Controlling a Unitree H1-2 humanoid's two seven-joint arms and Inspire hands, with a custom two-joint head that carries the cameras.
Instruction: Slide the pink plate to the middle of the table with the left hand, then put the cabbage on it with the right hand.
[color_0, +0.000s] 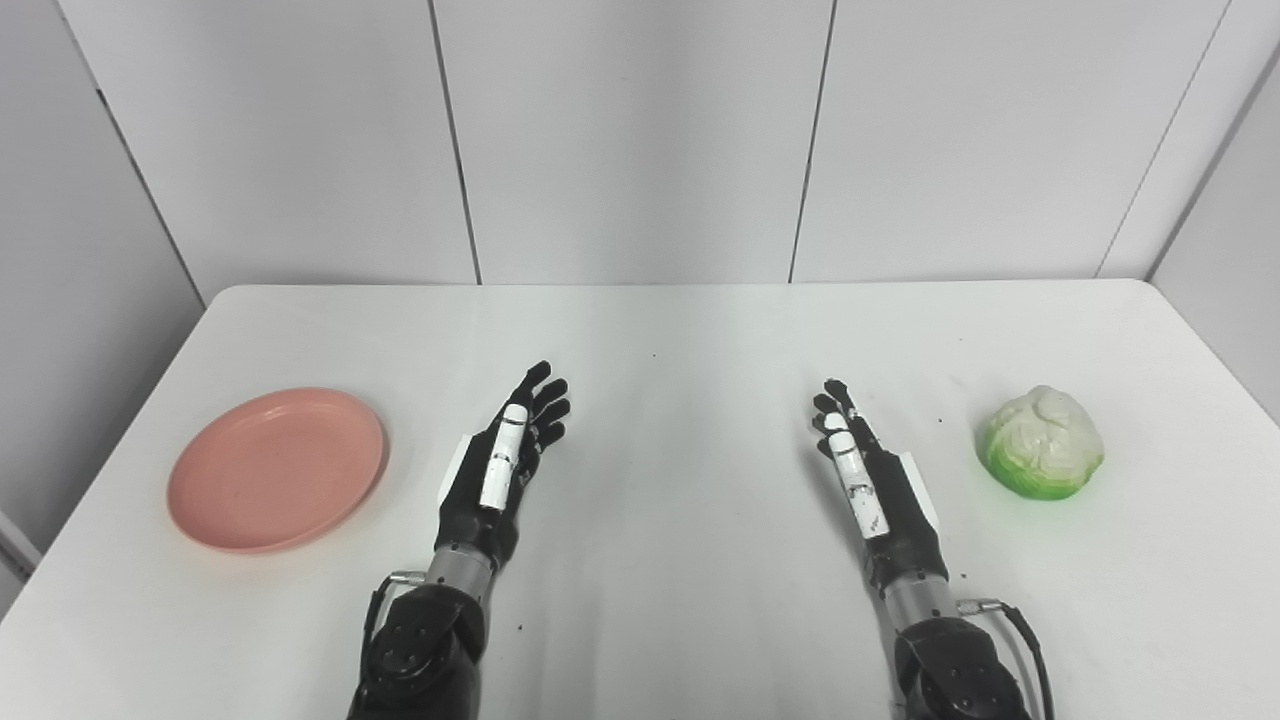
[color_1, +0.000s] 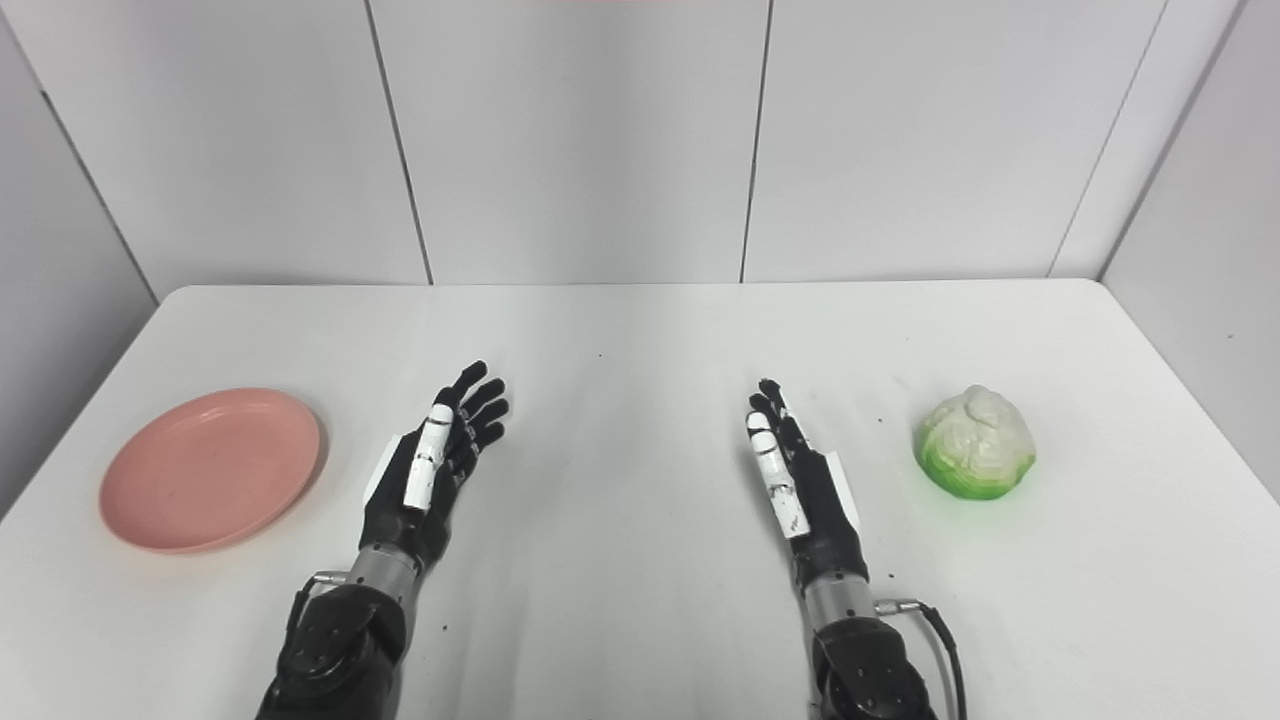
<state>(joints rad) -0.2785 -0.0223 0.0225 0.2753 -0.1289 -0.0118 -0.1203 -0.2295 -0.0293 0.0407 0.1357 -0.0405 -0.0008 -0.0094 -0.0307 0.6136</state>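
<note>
Left eye view, read near to far. Nearest the camera, both forearms enter from the bottom edge and lie over the white table (color_0: 660, 600). The left hand (color_0: 505, 465) sits left of centre, fingers extended and slightly spread, pointing away from the robot, holding nothing. The right hand (color_0: 868, 480) mirrors it right of centre, fingers likewise straight, palm turned inward, empty. Neither hand touches any task object.

Same depth band, outward: the pink plate (color_0: 277, 468) lies flat near the left edge of the table, just beside the left hand but apart from it, with a clear strip of tabletop between rim and hand. The plate is bare. The cabbage (color_0: 1041, 443) sits on the right side of the table, near the right hand but not in contact, pale top up, green at the base.

Farther: the table's middle and rear hold nothing that I can see; grey wall panels (color_0: 640, 140) behind.

Progress judgement: nothing done yet. Plate is not at the middle, so step one (left-hand slide) is unstarted. Cabbage is on the table, not on the plate, so step two is also outstanding. Both hands look to be in a ready pose. Likely next: left hand reaches outward to the plate rim.
</note>
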